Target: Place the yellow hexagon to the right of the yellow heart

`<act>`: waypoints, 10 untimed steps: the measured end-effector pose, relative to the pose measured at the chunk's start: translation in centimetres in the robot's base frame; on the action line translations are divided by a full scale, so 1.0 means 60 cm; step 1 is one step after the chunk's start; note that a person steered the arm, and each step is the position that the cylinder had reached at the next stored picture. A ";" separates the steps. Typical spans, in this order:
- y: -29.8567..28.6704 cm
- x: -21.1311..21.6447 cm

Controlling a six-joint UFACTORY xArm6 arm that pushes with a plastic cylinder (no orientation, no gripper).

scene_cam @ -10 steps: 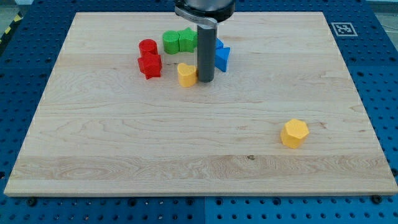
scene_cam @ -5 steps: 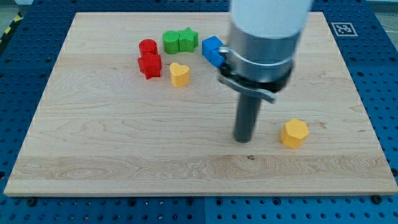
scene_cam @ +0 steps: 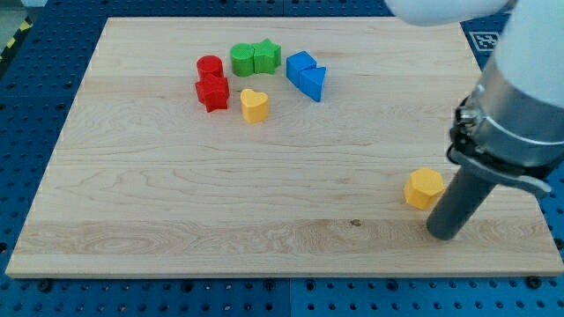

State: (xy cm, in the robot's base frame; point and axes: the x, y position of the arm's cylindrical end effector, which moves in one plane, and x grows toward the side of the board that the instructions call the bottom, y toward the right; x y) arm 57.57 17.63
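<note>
My tip (scene_cam: 443,234) is resting on the wooden board (scene_cam: 176,202) at the view's lower right, just beside the yellow hexagon (scene_cam: 425,188), on its right and slightly nearer the view's bottom. Whether it is touching the block's edge I cannot tell. There is no pincer on this arm, only the plain dark rod, so nothing is being held and the block is simply sitting loose on the board.

The yellow hexagon is lying well apart from the yellow heart (scene_cam: 255,105), which is sitting far up on the left among the cluster. Around the heart, a red cylinder (scene_cam: 209,67) and a red block (scene_cam: 212,91) of a shape I cannot make out are standing to its left, two green blocks (scene_cam: 254,58) are sitting side by side above it, and two blue blocks (scene_cam: 306,74) are lying to its right.

The rod is standing on the hexagon's outer side, which looks like the right spot for pushing it up and leftward toward the heart. In my judgement the task is only beginning, since the hexagon has part of the board to cross. The blue blocks are crowding the space right of the heart, so the push is needing care to end below them without knocking them
</note>
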 end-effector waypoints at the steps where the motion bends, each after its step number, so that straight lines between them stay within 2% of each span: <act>1: -0.024 -0.059; 2: -0.092 -0.117; 3: -0.104 -0.131; 4: -0.066 -0.073; 5: -0.016 -0.082; 6: -0.026 -0.147; 8: -0.163 -0.229; 10: -0.095 -0.231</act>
State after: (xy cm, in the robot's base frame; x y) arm 43.71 11.91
